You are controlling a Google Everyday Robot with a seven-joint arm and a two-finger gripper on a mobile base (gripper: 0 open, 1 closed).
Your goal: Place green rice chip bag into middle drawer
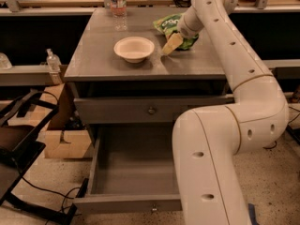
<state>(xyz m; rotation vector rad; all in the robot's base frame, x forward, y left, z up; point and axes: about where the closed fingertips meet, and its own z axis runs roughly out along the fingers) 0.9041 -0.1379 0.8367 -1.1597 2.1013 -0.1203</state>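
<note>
The green rice chip bag (168, 24) lies crinkled on the grey cabinet top (93, 55), at the back right. My gripper (172, 42) is at the bag's front edge, low over the top, and the wrist hides the bag's right part. The middle drawer (131, 172) is pulled wide open below, with nothing showing in it and its small knob (153, 209) on the front. My white arm (220, 149) covers the drawer's right side.
A cream round bowl (134, 48) sits just left of the gripper. A water bottle (118, 3) stands at the back of the top. The upper drawer front (151, 110) is closed. A cardboard box (65, 142) and a black frame (18, 139) are on the floor at the left.
</note>
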